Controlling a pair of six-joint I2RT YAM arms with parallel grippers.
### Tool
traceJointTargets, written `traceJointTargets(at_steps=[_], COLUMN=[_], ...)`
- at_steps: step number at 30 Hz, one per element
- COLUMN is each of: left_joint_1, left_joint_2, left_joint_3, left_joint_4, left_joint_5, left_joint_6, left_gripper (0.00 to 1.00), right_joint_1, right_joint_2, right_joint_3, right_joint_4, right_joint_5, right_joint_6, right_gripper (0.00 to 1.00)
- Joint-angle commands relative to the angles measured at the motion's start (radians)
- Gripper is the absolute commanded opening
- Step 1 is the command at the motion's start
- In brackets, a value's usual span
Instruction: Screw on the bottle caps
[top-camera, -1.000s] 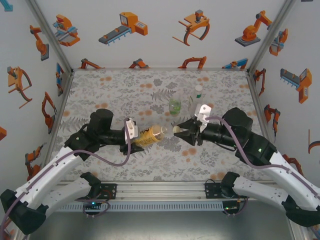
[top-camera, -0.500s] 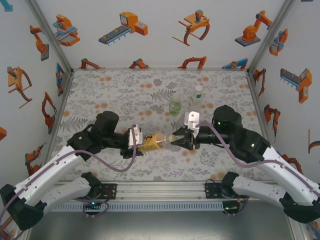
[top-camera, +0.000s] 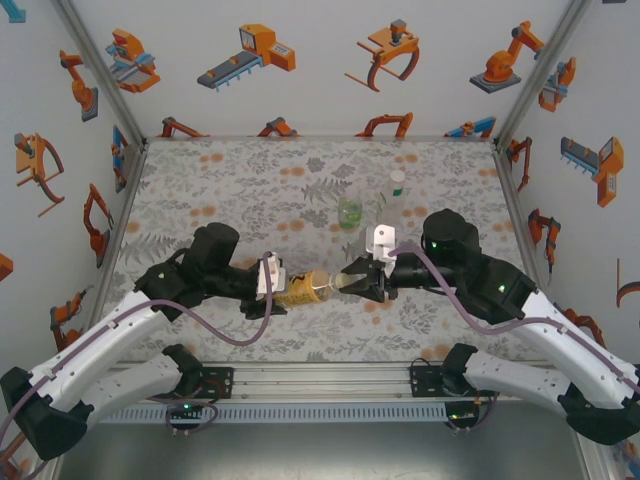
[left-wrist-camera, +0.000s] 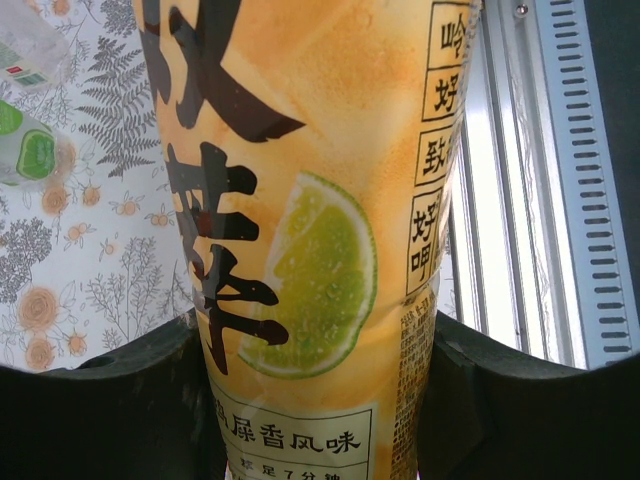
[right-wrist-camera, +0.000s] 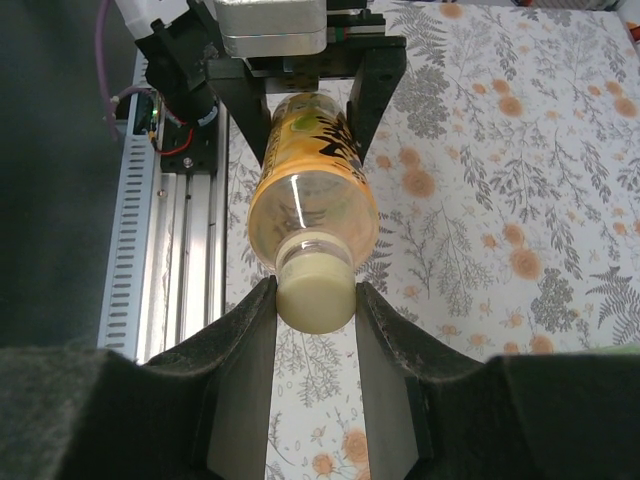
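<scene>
Altogether three bottles (top-camera: 303, 288) (top-camera: 349, 212) (top-camera: 396, 192), two pincers (top-camera: 286, 291) (top-camera: 351, 281), one pinched cap (right-wrist-camera: 315, 292)

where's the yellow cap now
In the right wrist view the cap sits at the mouth of the amber bottle, pinched in the right claw.

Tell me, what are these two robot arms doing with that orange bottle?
The left arm has its jaws shut on the orange bottle, holding it sideways above the table. The right arm has its jaws shut on a pale cap, which sits at the bottle's mouth. How far it is screwed on cannot be told. A short green bottle and a slim bottle stand farther back.
</scene>
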Motion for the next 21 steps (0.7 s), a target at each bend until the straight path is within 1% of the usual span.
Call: traceJointTargets(at_steps=[1, 11, 17, 21], left_joint_1=[-0.005, -0.007, -0.007, -0.007], left_joint_2=[0.003, 0.018, 0.009, -0.005], left_joint_3=[0.029, 0.038, 0.041, 0.032], left_joint_4=[-0.011, -0.023, -0.022, 0.001], left_joint_5=[0.065, 0.077, 0.076, 0.061], left_joint_6=[0.032, 0.03, 0.024, 0.002], left_gripper=[0.0, 0.0, 0.0, 0.0], right_joint_1=[-0.004, -0.004, -0.004, -0.003], right_joint_2=[-0.003, 0.03, 0.036, 0.035], right_joint_3=[0.022, 0.043, 0.041, 0.029], right_joint_4=[0.023, -0.012, -0.021, -0.002], right_joint_5=[-0.034, -0.112, -0.101, -0.062], right_joint_6=[-0.013, -0.029, -0.027, 0.026], right_gripper=[0.04, 0.02, 0.0, 0.0])
